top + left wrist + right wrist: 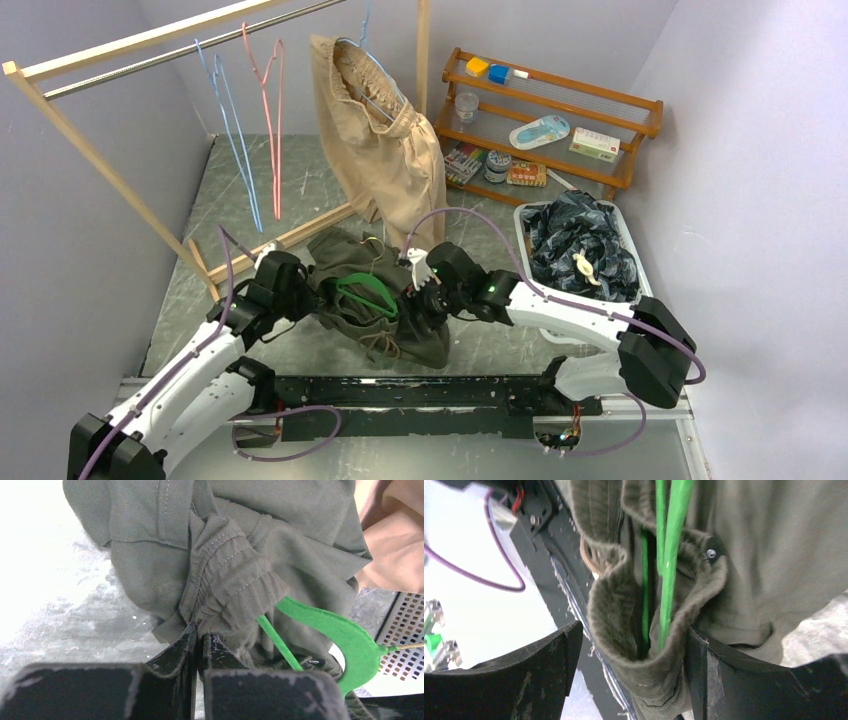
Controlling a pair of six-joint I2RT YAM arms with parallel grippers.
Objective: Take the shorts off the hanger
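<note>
The olive shorts (415, 345) lie crumpled on the table (200, 290), directly between the two claws. A green hanger (365, 293) rests on top of them, midway between the claws, its arms tucked inside the waistband.

The left claw (198, 647) is nearly closed. Its two fingers pinch a bunched fold of the olive waistband, leaving only a thin slit between them that is packed with cloth. Just ahead of its tips and a little to the right, the hanger's flat shoulder and a thin bar come out from under the gathered elastic.

The right claw (633, 632) stands wide open and grips nothing. Its fingers sit on either side of an upright fold of the same waistband. The hanger's green bars run down into that fold right between the fingers. The fold presses against one finger, and the other stands clear of it. A metal eyelet shows on the waistband just beyond the tips.

Farther out, ahead of both claws, tan shorts (385, 170) hang from a hanger on the wooden rack (100, 150). Ahead of the left claw, a blue hanger (235, 130) and a pink hanger (272, 110) hang bare from the rail. To the right claw's right, a white basket (519, 225) holds a black plastic bag. Past the basket stands a wooden shelf (560, 90) with small items on it.
</note>
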